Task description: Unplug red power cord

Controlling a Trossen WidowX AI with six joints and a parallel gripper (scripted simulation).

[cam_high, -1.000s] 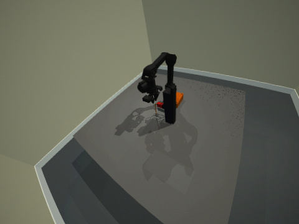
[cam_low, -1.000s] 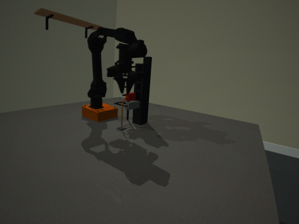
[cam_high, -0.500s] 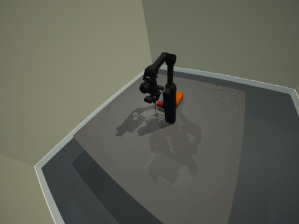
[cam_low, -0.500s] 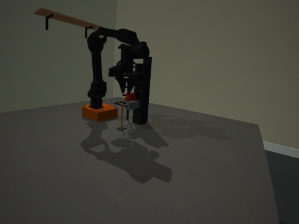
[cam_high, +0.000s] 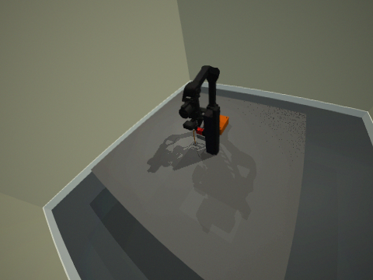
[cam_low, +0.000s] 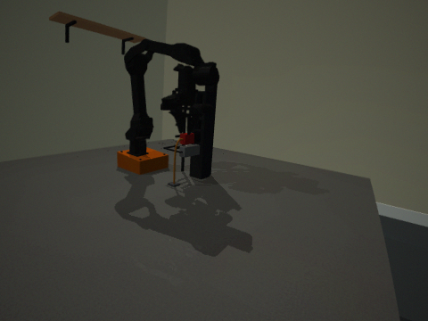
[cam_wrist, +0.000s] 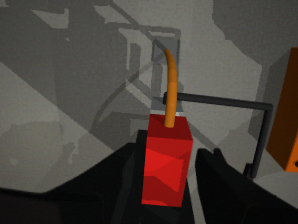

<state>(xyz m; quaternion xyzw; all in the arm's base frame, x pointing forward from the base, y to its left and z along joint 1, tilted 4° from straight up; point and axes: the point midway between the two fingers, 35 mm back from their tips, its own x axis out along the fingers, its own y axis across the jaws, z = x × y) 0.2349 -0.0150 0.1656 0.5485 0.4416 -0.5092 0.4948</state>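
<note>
The gripper (cam_wrist: 167,175) stood hemmed in, a black finger (cam_wrist: 220,175) close on each side of the red plug (cam_wrist: 166,165), the tall black post (cam_low: 204,134) just beside, the orange base (cam_low: 143,161) near, open floor elsewhere.
</note>
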